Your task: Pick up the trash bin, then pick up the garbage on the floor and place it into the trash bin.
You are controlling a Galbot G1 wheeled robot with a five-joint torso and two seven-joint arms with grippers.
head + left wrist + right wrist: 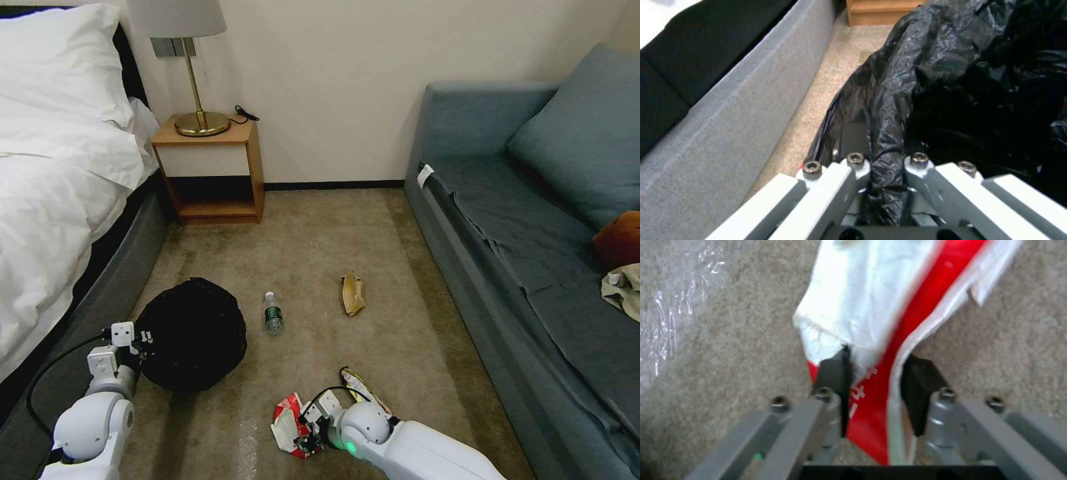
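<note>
The trash bin, lined with a crinkly black bag, stands on the carpet beside the bed. My left gripper is shut on its rim. Low on the floor near me, my right gripper has its dark pads pressed on both sides of the red-and-white wrapper. A yellow-and-dark wrapper lies just beyond that arm. Farther out lie a small clear bottle and a crumpled brown paper bag.
The bed and its grey base run along the left. A wooden nightstand with a lamp stands at the back wall. The blue sofa lines the right. A clear plastic patch lies on the carpet by the wrapper.
</note>
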